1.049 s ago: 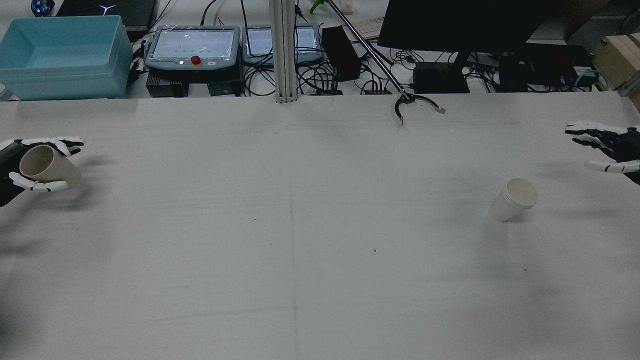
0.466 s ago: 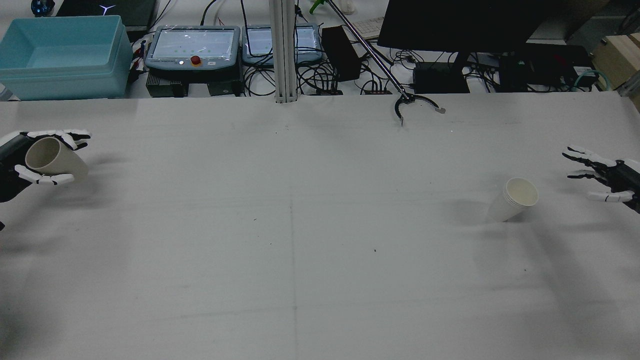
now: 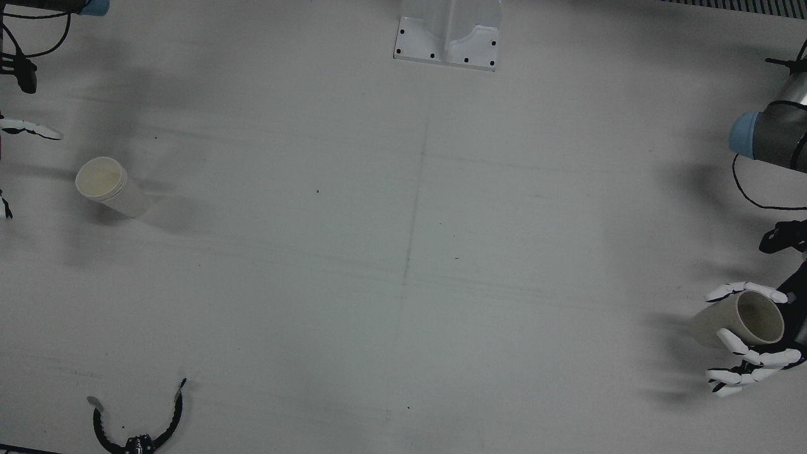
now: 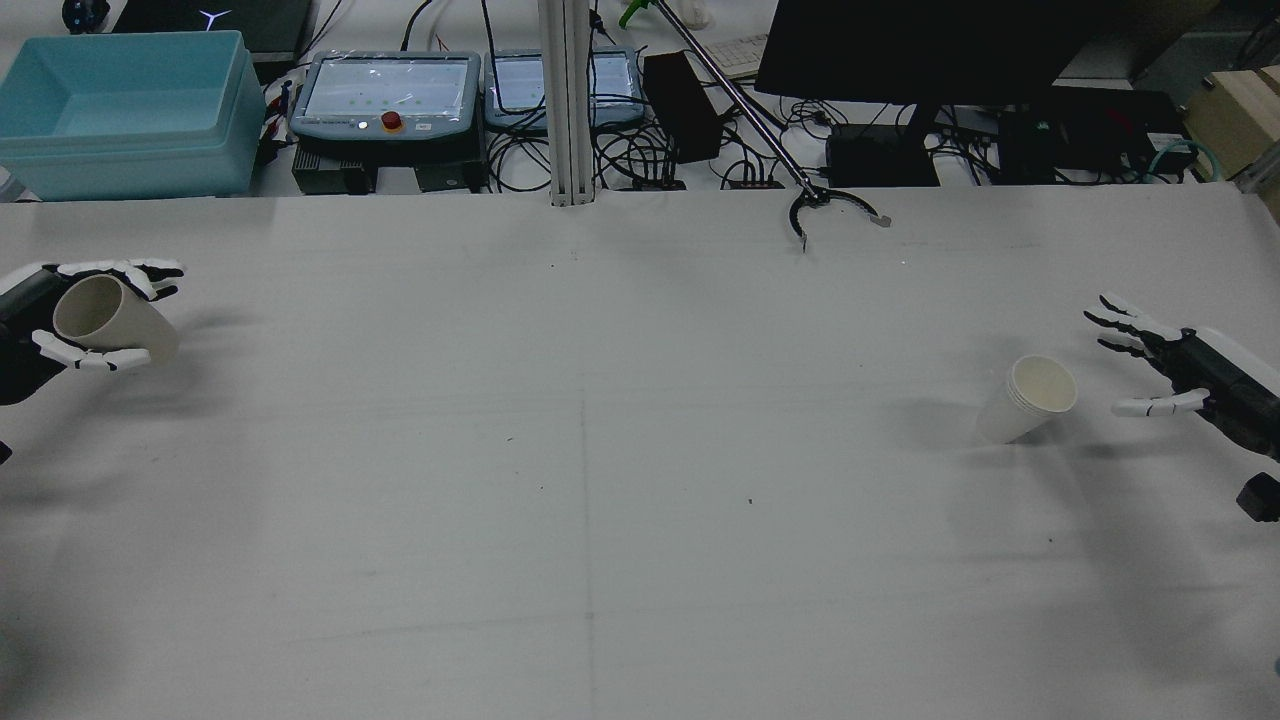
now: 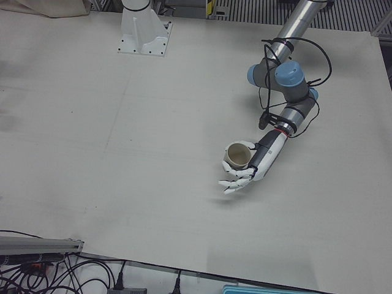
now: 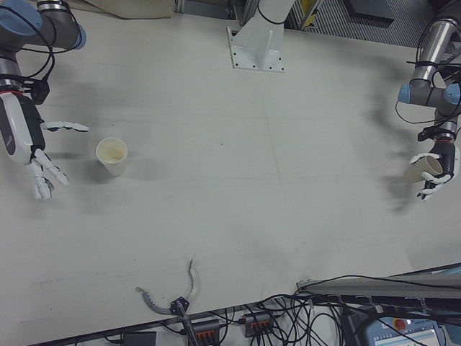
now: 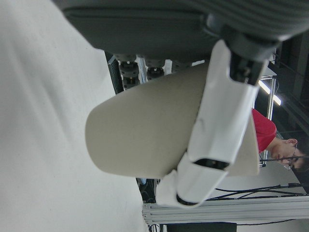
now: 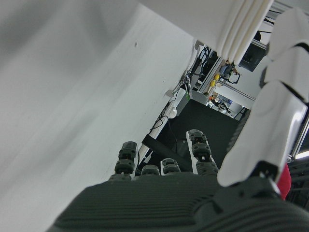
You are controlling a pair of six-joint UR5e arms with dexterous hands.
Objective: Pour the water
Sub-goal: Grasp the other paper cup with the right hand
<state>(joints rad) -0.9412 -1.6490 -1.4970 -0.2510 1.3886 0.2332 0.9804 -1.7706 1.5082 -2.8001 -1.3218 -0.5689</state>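
My left hand is shut on a beige paper cup and holds it tilted above the table's left edge. The held cup also shows in the front view, the left-front view and the left hand view. A stack of white paper cups stands on the right side of the table; it also shows in the front view and the right-front view. My right hand is open, fingers spread, just right of the stack and not touching it. It also shows in the right-front view.
A black grabber claw lies at the table's far edge. Beyond it stand a teal bin, teach pendants, a monitor and cables. The white arm pedestal sits at the robot's side.
My right hand has come from the far right edge down and in towards the white cup stack. My left hand has shifted slightly with the beige cup still in it.
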